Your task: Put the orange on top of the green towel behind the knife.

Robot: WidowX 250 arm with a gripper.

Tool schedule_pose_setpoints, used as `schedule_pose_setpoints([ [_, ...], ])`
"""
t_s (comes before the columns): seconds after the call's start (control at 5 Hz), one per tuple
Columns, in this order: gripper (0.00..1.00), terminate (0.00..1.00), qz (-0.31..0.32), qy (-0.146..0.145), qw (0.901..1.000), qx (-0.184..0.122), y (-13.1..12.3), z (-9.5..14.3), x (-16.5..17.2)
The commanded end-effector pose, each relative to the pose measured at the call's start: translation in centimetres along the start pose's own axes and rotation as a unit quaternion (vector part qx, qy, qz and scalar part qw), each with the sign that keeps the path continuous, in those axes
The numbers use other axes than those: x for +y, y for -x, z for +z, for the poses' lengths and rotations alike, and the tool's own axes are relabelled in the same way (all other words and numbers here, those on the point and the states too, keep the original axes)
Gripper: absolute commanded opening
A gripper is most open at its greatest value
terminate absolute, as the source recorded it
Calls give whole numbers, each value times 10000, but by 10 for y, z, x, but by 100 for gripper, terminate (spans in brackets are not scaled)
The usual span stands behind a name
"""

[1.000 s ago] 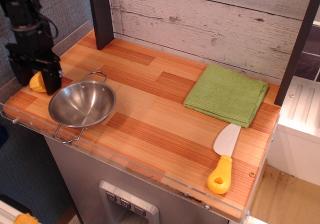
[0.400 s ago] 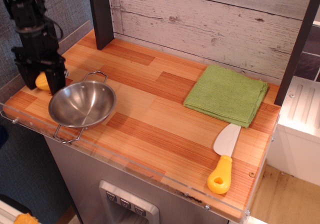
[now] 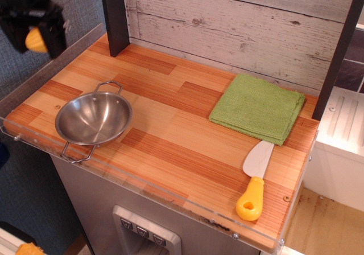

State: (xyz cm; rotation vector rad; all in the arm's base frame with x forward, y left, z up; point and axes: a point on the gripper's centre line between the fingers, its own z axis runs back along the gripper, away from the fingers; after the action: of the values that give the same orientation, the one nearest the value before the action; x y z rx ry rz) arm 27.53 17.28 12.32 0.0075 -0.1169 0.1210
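Note:
My gripper (image 3: 35, 38) is at the top left of the view, raised well above the counter's left end, and is shut on the orange (image 3: 36, 40), a small yellow-orange toy showing between the black fingers. The green towel (image 3: 257, 107) lies folded at the back right of the wooden counter, far to the right of the gripper. The knife (image 3: 255, 179) lies in front of the towel near the front right corner, white blade toward the towel, yellow handle toward the front edge.
A steel bowl with two wire handles (image 3: 94, 118) stands on the left part of the counter (image 3: 170, 130). A dark post (image 3: 115, 16) rises at the back left and another at the right (image 3: 335, 56). A whitewashed plank wall closes the back.
The gripper closed on the orange beside the bowl and has lifted it up off the counter toward the top left of the view. The bowl, towel and knife have not moved.

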Motion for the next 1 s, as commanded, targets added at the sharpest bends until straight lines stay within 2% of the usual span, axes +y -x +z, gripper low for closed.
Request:
schedule_pose_setpoints([
  [0.0, 0, 0, -685, 614, 9958, -13, -52, 23, -98],
  [0.2, 0, 0, -1231, 521, 9910, 40, -75, 10, -154],
  [0.4, 0, 0, -1611, 450, 9858, 134, -80, -1, -207],
  [0.6, 0, 0, -1750, 81, 9844, 144, -68, -21, -249],
  [0.8, 0, 0, -1636, 3, 9865, 59, -65, -32, -245],
])
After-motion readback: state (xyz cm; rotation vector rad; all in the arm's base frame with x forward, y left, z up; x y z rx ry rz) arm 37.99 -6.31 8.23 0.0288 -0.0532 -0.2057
